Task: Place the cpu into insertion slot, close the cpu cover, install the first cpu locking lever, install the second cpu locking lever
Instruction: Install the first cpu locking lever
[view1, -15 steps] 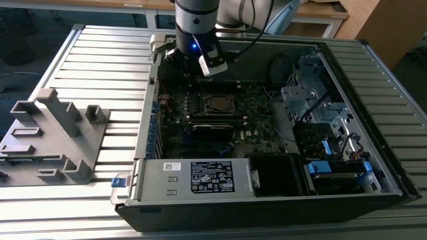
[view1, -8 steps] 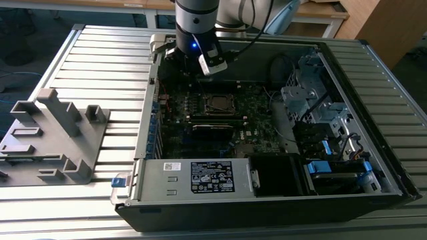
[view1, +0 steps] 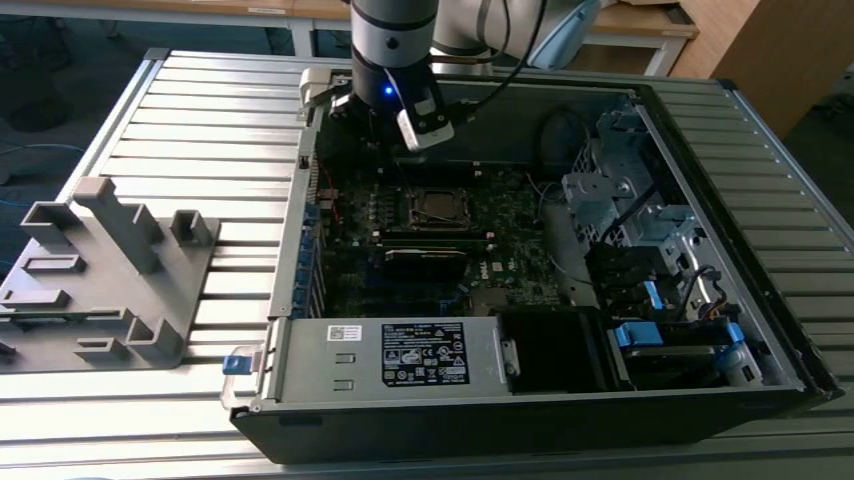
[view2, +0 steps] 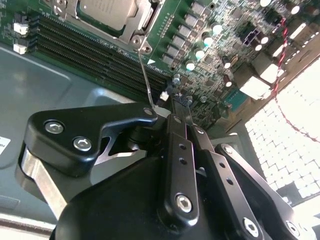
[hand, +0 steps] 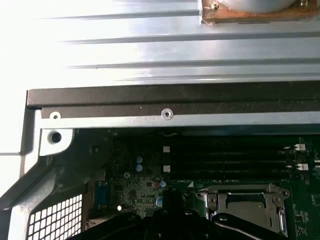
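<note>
cpu: the small flat square cpu with a dull silvery metal top (view2: 107, 11) lies seated in its socket, in the far half of the board near mid-case.
Slot: the square black insertion slot with a thin metal rim (view1: 434, 206) is occupied, so the placing step looks done.
Cover: the thin silvery window-frame cpu cover (hand: 243, 190) lies flat over the chip and appears closed.
Lever: a thin silvery wire locking lever (view2: 146, 75) stands up from one socket corner, unlatched, its free end reaching the gripper's tips.
Gripper: the black two-finger gripper (view2: 167, 107) hangs over the far side of the board, beyond the socket. Its fingers (view2: 180, 150) look drawn together at the lever's end. I cannot tell whether the wire is pinched or only leaning against them.
Around it: long black memory slots (view2: 85, 50) run just beside the socket on the green circuit board (view2: 161, 35).
Further out: the black computer case (view1: 534, 430) lies open on a slatted aluminium table (view1: 200, 120), with a white-labelled grey metal box (view1: 400, 355) at its near edge. A grey plastic fixture (view1: 114, 260) sits well apart on the exterior view's left.
Risk: the springy wire could slip off the tips and snap upright. Pushed off-line, it could miss its catch, leaving the cover unclamped. A low sweep could knock the memory slots or the small upright components beside them.
</note>
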